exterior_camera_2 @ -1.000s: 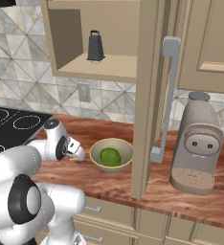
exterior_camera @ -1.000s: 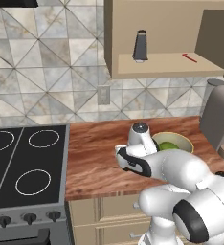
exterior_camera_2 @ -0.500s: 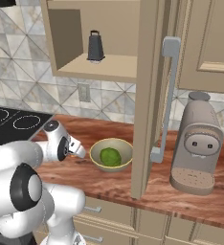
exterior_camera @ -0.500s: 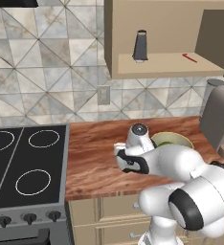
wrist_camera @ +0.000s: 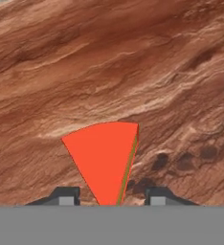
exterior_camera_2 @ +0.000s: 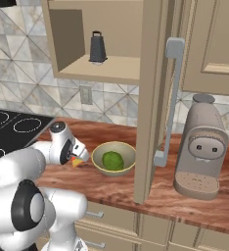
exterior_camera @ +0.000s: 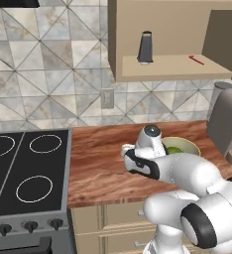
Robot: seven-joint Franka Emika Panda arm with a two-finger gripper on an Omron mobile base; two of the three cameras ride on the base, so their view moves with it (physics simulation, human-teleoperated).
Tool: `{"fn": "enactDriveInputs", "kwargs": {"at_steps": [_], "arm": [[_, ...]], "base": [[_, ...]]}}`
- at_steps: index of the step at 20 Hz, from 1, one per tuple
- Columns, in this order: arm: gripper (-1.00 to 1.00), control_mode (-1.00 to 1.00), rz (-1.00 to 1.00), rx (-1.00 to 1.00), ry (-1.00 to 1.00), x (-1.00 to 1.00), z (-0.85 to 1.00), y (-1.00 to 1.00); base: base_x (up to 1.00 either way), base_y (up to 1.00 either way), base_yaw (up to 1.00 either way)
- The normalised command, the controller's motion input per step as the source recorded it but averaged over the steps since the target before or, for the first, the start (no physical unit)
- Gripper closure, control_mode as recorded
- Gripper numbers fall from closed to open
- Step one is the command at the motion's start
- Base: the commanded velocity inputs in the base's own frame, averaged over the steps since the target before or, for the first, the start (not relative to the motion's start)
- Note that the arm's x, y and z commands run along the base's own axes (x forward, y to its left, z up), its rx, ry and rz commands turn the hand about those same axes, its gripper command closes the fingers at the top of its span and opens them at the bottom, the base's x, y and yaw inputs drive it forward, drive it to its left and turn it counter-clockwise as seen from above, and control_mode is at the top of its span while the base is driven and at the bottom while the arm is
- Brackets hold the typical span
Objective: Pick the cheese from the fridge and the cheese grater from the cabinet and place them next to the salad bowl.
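The cheese (wrist_camera: pixel 104 160), an orange-red wedge, lies on the wooden counter (wrist_camera: pixel 109 62) between my gripper's (wrist_camera: pixel 112 195) fingertips, with a gap on each side, so the jaws are open. From the right base view the cheese (exterior_camera_2: pixel 76 162) peeks out under my gripper (exterior_camera_2: pixel 80 158), just left of the salad bowl (exterior_camera_2: pixel 114 158). The salad bowl (exterior_camera: pixel 183 146) sits partly behind my arm in the left base view. The dark cheese grater (exterior_camera: pixel 145 48) (exterior_camera_2: pixel 97 47) stands upright on the shelf of the open cabinet (exterior_camera: pixel 172 68) (exterior_camera_2: pixel 104 69). The fridge is out of view.
A grey coffee machine (exterior_camera_2: pixel 201 147) (exterior_camera: pixel 228 124) stands at the counter's right end. The open cabinet door (exterior_camera_2: pixel 153 98) hangs beside the bowl. A black cooktop (exterior_camera: pixel 24 168) (exterior_camera_2: pixel 11 125) lies to the left. A thin red utensil (exterior_camera: pixel 196 60) rests on the shelf.
The open jaws have moved in around the cheese, which still rests on the counter. The hand shifted slightly right beside the bowl.
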Motion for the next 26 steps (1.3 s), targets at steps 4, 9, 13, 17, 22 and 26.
{"fn": "enactDriveInputs", "kwargs": {"at_steps": [4, 9, 13, 17, 22, 26], "arm": [[-1.0, -1.0, -0.03, 0.1, 0.0, -0.22, 0.0, -0.03], [-1.0, -1.0, 0.0, 0.06, -0.08, -0.2, 0.13, 0.0], [-1.0, -1.0, -0.02, 0.01, -0.11, -0.32, 0.31, 0.0], [-1.0, -1.0, -0.04, 0.0, -0.13, -0.35, 0.39, -0.04], [-1.0, -1.0, -0.02, 0.0, -0.11, -0.29, 0.42, -0.03], [-1.0, -1.0, 0.0, 0.0, -0.1, -0.3, 0.47, -0.11]], "base": [[0.0, 0.0, 0.0], [0.0, 0.0, 0.0], [0.0, 0.0, 0.0], [0.0, 0.0, 0.0], [0.0, 0.0, 0.0], [0.0, 0.0, 0.0]]}}
